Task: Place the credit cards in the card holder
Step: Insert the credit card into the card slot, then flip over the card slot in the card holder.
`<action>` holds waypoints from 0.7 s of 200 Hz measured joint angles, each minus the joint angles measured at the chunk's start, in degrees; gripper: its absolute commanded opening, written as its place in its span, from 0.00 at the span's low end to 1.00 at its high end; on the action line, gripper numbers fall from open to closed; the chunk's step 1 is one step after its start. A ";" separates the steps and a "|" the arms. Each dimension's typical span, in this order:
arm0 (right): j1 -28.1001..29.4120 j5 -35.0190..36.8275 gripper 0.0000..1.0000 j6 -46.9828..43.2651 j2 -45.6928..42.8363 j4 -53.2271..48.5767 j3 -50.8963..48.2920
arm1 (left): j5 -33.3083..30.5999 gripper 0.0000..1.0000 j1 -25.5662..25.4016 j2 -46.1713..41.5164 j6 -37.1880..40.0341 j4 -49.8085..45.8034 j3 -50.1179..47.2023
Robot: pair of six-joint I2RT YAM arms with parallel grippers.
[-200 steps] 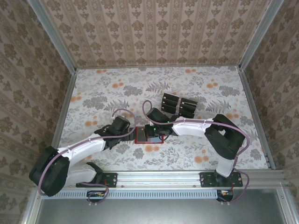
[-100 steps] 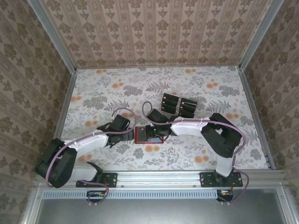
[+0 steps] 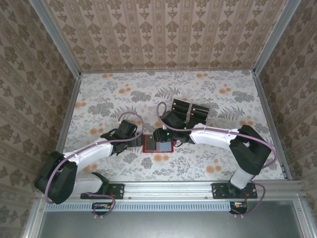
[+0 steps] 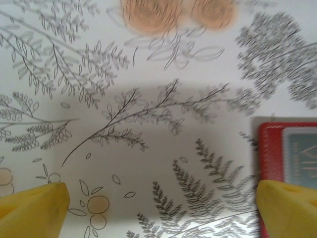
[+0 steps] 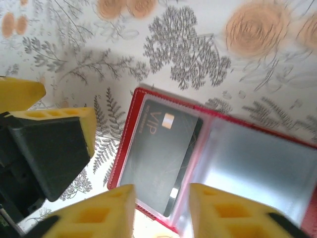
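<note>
The card holder (image 3: 148,144) lies open on the floral table, a red wallet with clear inner pockets. One dark credit card (image 5: 158,151) marked VIP sits inside its left pocket. My right gripper (image 5: 161,210) hovers just over the wallet's far edge, open, and its yellow fingers (image 5: 101,210) grip nothing. My left gripper (image 4: 158,218) is wide open over bare table, with the wallet's red edge (image 4: 268,148) beside its right finger. In the top view the left gripper (image 3: 138,141) and right gripper (image 3: 166,141) flank the wallet. More black credit cards (image 3: 190,111) stand behind it.
The spare cards stand in a small tray (image 3: 200,106) just beyond the right wrist. Patterned walls and metal rails (image 3: 267,119) enclose the table. Open floral surface (image 3: 109,99) lies to the left and far side.
My right gripper has opened, and its arm has shifted slightly right. The card now rests in the wallet's pocket. The left arm has drawn its elbow in a little.
</note>
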 measured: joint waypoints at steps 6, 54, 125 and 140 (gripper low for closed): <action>-0.48 0.17 0.42 -0.22 -0.31 -0.07 -0.24 | 0.04 1.00 -0.09 -0.66 0.00 -0.04 0.20; -2.43 1.42 0.43 -2.64 0.98 -3.28 -0.96 | 0.46 1.00 -1.25 -2.93 -0.04 -0.26 0.94; -2.40 1.70 0.47 -5.38 7.26 -4.61 1.05 | 0.61 1.00 -2.95 -0.81 -0.07 -0.24 1.95; -2.43 1.70 0.47 -5.38 7.80 -4.59 1.36 | 0.61 1.00 -2.99 -0.81 -0.04 -0.24 1.92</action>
